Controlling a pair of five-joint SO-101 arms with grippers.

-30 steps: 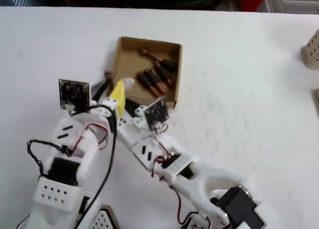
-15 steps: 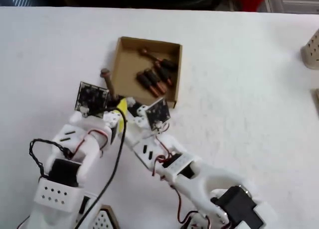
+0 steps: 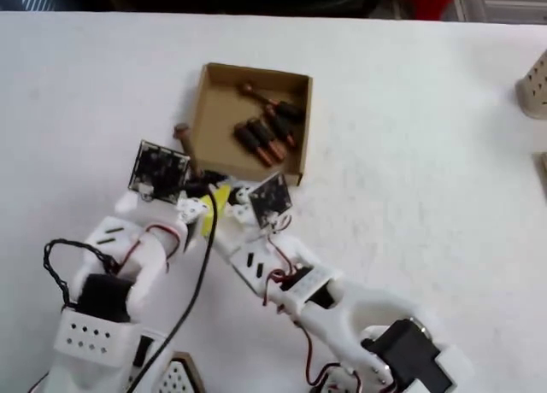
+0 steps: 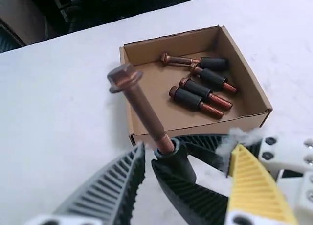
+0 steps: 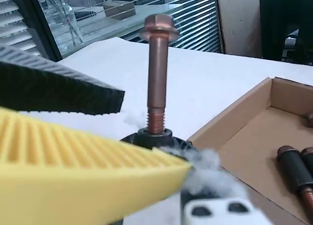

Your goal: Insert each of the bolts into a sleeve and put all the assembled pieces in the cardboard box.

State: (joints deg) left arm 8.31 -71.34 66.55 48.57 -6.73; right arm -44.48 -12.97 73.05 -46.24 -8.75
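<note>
A copper bolt (image 4: 139, 110) stands with its tip in a black sleeve (image 4: 172, 159), just outside the cardboard box (image 4: 171, 35). My right gripper (image 4: 168, 156) is shut on the sleeve with its black ribbed fingers (image 4: 195, 200). My left gripper (image 4: 188, 147) is open, its grey finger (image 4: 112, 195) and yellow finger (image 4: 249, 186) either side of the sleeve. In the right wrist view the bolt (image 5: 157, 68) rises from the sleeve (image 5: 154, 136) behind the yellow finger (image 5: 88, 161). From above, the bolt head (image 3: 181, 131) shows left of the box (image 3: 256, 70), which holds several assembled pieces (image 3: 265, 137).
A cream perforated object (image 3: 534, 85) stands at the table's right edge. Another perforated part (image 3: 175, 378) lies at the front between the arm bases. Both arms crowd the space in front of the box. Open white table lies to the right and left.
The left arm's wrist swung right and its yellow finger drew back from the box. The bolt head came into sight left of the box, then sank a little.
</note>
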